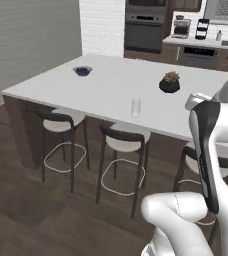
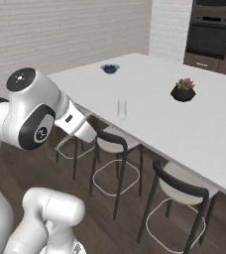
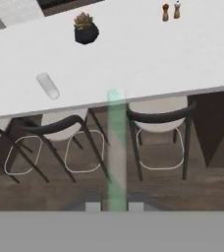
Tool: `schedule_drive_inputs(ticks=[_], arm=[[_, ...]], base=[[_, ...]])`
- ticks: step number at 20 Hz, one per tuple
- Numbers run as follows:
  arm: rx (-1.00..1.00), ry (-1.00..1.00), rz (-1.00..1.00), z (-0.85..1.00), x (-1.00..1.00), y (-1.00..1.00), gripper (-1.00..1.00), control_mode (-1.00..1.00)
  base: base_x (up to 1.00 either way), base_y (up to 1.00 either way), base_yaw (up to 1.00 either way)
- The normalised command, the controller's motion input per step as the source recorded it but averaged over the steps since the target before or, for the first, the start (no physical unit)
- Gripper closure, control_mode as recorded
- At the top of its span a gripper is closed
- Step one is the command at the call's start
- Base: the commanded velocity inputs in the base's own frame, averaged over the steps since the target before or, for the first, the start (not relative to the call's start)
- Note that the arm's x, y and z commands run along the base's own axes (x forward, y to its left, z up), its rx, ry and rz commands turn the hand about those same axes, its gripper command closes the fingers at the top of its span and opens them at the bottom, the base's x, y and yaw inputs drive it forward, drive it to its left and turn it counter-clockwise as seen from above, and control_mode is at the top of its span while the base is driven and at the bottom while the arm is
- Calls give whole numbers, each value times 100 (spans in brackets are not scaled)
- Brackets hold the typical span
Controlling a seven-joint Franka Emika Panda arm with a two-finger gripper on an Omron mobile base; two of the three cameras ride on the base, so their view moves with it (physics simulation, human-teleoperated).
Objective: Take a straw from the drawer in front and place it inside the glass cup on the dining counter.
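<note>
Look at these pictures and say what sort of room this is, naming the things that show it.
A home kitchen with a dining island, most likely. A built-in oven stands against the far wall, a long white dining counter has stools tucked under it, and a glass cup and a potted plant stand on top.

I see the straw point(image 3: 116, 147), a thin pale green tube, rising straight up from the bottom of my hand view. The clear glass cup point(image 1: 135, 107) stands upright on the white dining counter point(image 1: 106, 85), near its stool-side edge
</note>
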Motion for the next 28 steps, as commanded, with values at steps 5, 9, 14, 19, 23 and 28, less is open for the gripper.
schedule_drive_inputs(ticks=[5,9,14,19,23,28], arm=[[0,0,0,0,0,0,100,100],[0,0,0,0,0,0,100,100],[0,0,0,0,0,0,100,100],[0,0,0,0,0,0,100,100],[0,0,0,0,0,0,100,100],[0,0,0,0,0,0,100,100]], base=[[69,100,-47],[66,100,-43],[79,83,-39],[88,56,-33],[96,24,-25],[100,-8,-16]])
